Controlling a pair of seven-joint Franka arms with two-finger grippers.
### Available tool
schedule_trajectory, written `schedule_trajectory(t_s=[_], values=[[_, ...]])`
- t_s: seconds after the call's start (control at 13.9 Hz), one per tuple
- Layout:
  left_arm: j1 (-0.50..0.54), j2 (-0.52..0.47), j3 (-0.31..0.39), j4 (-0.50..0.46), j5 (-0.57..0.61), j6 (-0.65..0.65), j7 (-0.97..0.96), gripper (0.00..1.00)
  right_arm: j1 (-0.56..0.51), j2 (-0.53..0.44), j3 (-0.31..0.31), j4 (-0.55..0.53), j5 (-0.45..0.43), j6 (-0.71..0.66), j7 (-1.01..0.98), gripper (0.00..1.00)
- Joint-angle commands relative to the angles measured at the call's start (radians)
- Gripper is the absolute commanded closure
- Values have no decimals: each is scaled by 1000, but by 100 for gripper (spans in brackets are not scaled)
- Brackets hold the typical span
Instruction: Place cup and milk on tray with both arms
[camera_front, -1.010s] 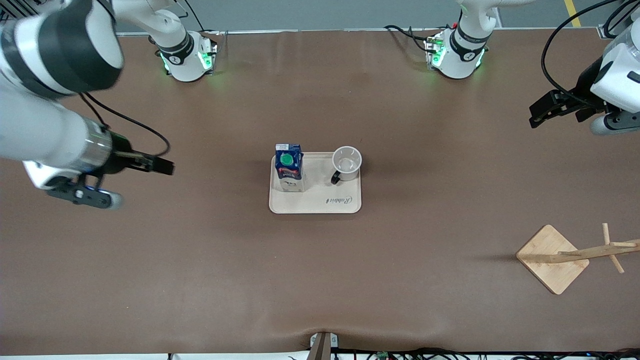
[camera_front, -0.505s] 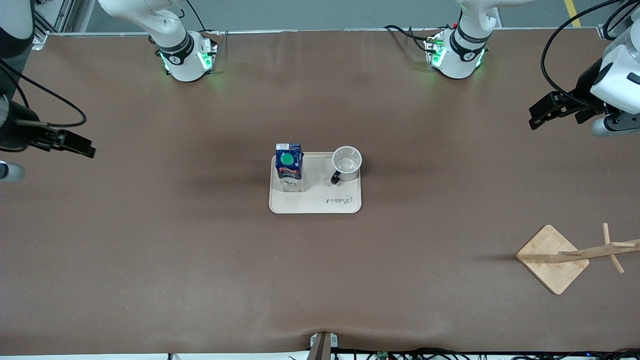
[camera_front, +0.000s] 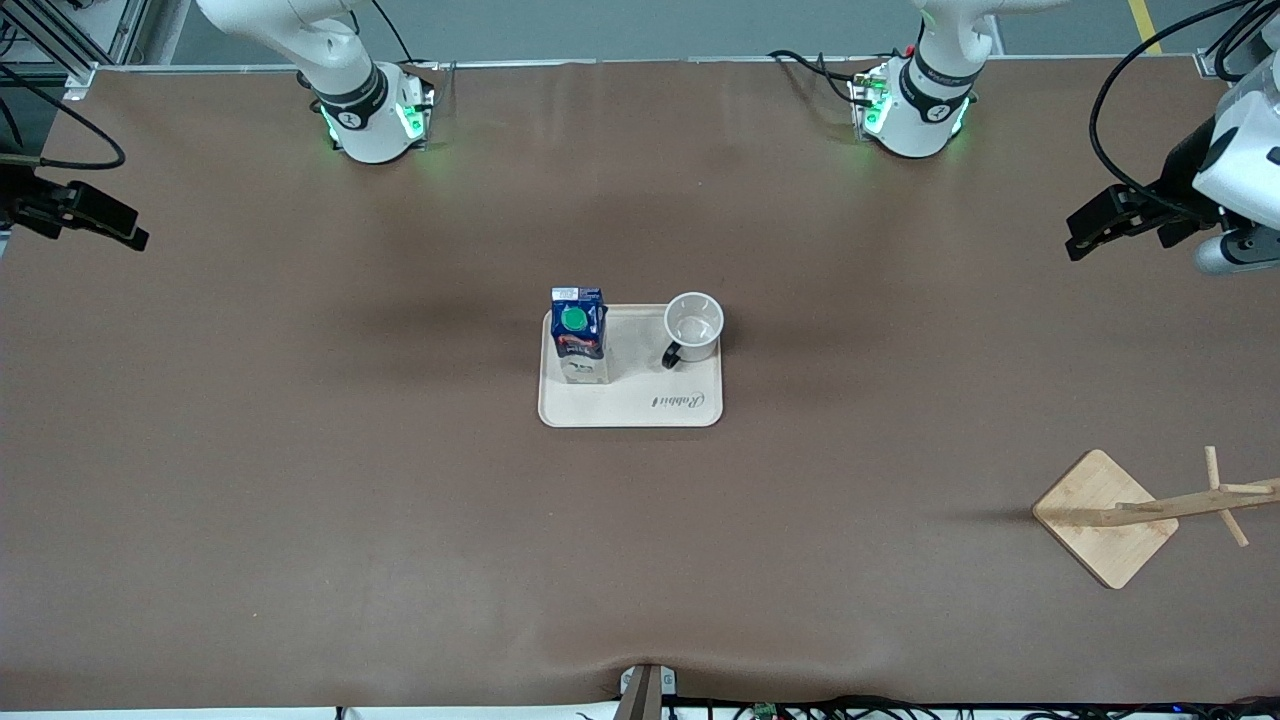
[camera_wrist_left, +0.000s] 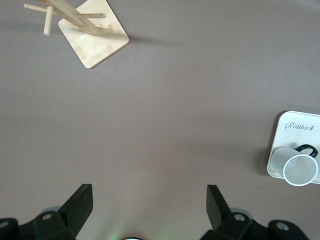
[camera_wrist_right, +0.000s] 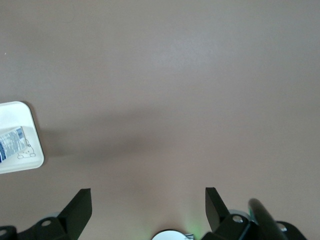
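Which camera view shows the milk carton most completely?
The front view: the milk stands whole and upright on the tray, its green cap visible, beside the cup. The right wrist view catches only a corner of its printed side at the picture's edge. The left wrist view does not show it.

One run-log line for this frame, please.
cup, milk: on tray | left gripper: open, empty | right gripper: open, empty

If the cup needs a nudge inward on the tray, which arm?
Left, probably. The cup stands at the tray's edge toward the left arm's end; the left end effector is open and empty there. The right end effector would have to reach past the milk.
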Motion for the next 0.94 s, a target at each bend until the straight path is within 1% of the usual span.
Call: schedule_trajectory(t_s=[0.0,0.07,0.22,0.29,0.43,0.5,0.87], values=[[9,-12,0,2,-1,7,15,0,-17,1,13,2,-8,12,-43,0],[11,-10,0,10,-1,7,14,0,-22,8,13,28,-5,10,-43,0],[14,-8,0,18,1,7,14,0,-28,19,25,35,-3,9,-45,0],[14,-8,0,18,1,7,14,0,-69,19,58,36,1,9,-45,0],[14,-2,0,18,1,7,14,0,-208,21,211,44,1,12,-45,0],[14,-2,0,18,2,7,14,0,-241,21,246,44,1,12,-45,0],[14,-2,7,19,2,7,15,0,-284,22,261,42,3,12,-106,0]])
